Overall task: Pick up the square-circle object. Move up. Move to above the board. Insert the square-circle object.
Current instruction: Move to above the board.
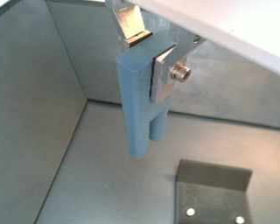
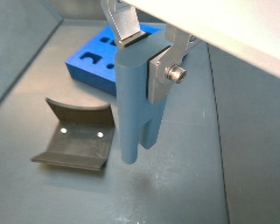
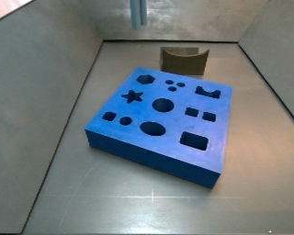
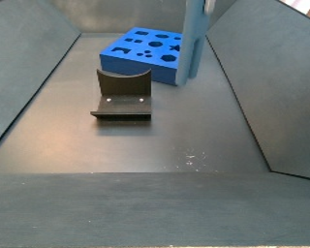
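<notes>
The square-circle object (image 2: pixel 136 105) hangs upright between the fingers (image 2: pixel 166 68) of the gripper (image 2: pixel 149 54), its upper end clamped by the silver plates and its lower end clear of the floor in both wrist views. The gripper is closed on it, high above the floor. In a side view the board (image 3: pixel 162 124) lies flat on the floor, with the fixture (image 3: pixel 183 59) just beyond its far edge.

Even, soft overhead light, shadows faint. Grey floor (image 4: pixel 132 145) shows mild sheen, with small glare specks. Silver fingers (image 1: pixel 133 24) of the raised gripper (image 1: pixel 152 48) catch bright highlights. Wrist views are slightly soft, side views low-res but sharp enough.
</notes>
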